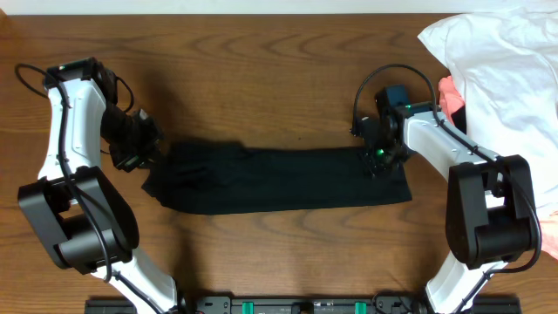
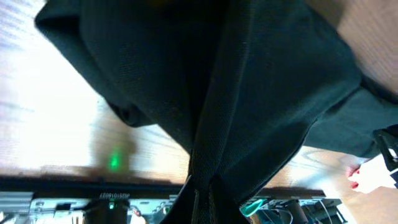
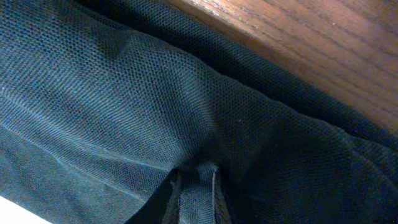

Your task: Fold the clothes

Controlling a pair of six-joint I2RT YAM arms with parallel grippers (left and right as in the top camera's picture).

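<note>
Black garment (image 1: 279,179) lies mid-table as a long flat band running left to right on the wooden table (image 1: 279,61), with one arm at each end. Left gripper (image 1: 145,159) is on the band's left end. Right gripper (image 1: 381,160) is on the cloth inside the far edge, near the right end.

Both wrist views show cloth puckering into a tight pleat right at the fingertips, but I read only the left as clamped on fabric; the right is part open. The fingers are mostly buried in cloth, so that's a judgement from the pucker.

Why these spots: a grip at each end would give control of both ends at once. One end can then be carried over the other without the band bunching or skewing. The left end looks rumpled and maybe a little off the wood in the left wrist view, but I can't be sure. The right end lies flatter.

Stage, my guess: it's already narrowed lengthwise, and the crosswise fold is next.

Risk: the knit looks thin and mesh-like. The pinch may catch only the top layer, so the lower layer could lag and the edges would misalign.

White garment (image 1: 510,70) and coral-pink garment (image 1: 448,92) are heaped at the right rear, near the right arm but apart from the black one. Neither is part of this job.
</note>
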